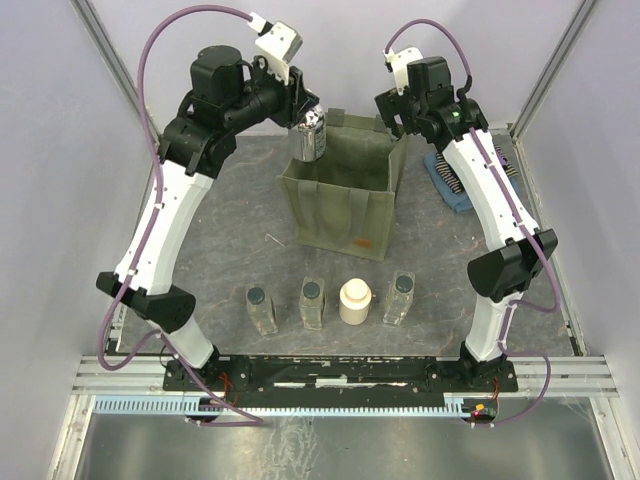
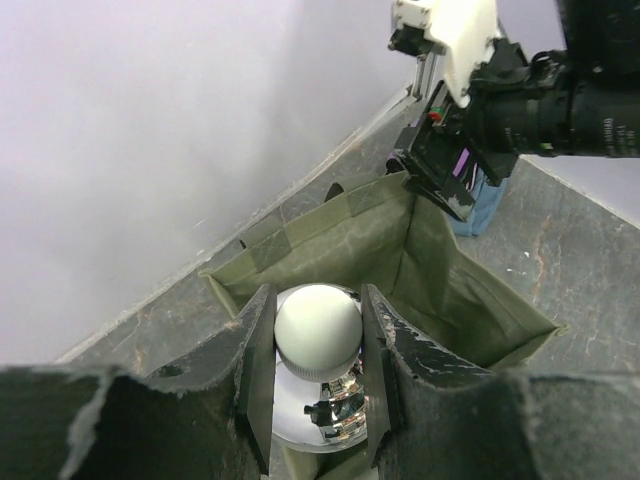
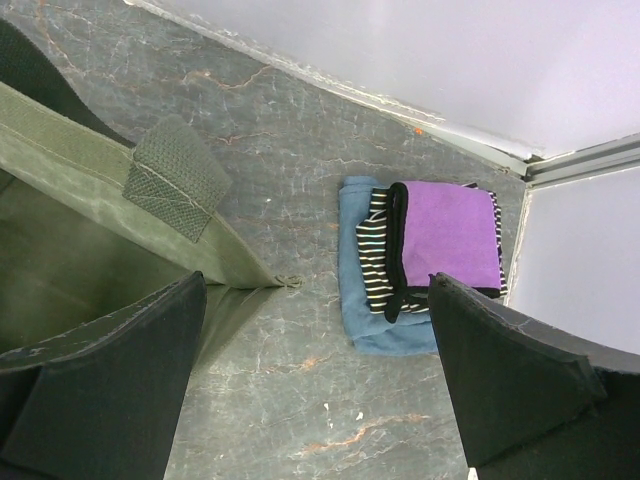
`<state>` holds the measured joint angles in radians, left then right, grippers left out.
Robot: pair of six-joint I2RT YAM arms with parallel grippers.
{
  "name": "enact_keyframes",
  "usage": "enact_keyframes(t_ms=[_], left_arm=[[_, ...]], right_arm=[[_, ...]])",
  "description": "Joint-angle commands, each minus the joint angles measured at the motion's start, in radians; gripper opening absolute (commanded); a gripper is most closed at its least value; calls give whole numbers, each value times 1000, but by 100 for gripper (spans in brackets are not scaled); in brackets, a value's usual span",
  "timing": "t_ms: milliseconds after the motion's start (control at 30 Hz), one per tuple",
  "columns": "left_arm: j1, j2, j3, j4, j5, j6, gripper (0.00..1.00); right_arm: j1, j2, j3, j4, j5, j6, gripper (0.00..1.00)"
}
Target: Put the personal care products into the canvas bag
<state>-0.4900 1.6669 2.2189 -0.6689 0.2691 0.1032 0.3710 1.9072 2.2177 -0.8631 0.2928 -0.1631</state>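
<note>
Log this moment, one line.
left claw: shut on silvery bottle over canvas bag | right claw: open | jar, three bottles: on table

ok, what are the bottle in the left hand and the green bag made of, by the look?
Round silvery bottle: the body is mirror-glossy and reflects its surroundings, so metal or metallised plastic; I cannot tell which. Its white dome cap is matte, likely plastic.
Olive-green boxy bag: matte, canvas-like woven fabric. It creases softly and has coarse-weave webbing straps.
</note>
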Motion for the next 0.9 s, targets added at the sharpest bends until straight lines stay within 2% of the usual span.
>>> enact_keyframes(t_ms=[0, 433, 600, 867], left_arm=[[13, -9, 55, 238, 50, 36, 3], [21, 52, -141, 420, 172, -101, 3], [21, 51, -266, 504, 108, -67, 3], [31, 136, -344, 533, -13, 13, 3]], right_arm=[[-6, -5, 29, 18, -2, -14, 100], [-16, -7, -22, 25, -42, -1, 100], [-16, -10, -43, 23, -44, 6, 100], [-17, -14, -58, 3, -61, 31, 100]])
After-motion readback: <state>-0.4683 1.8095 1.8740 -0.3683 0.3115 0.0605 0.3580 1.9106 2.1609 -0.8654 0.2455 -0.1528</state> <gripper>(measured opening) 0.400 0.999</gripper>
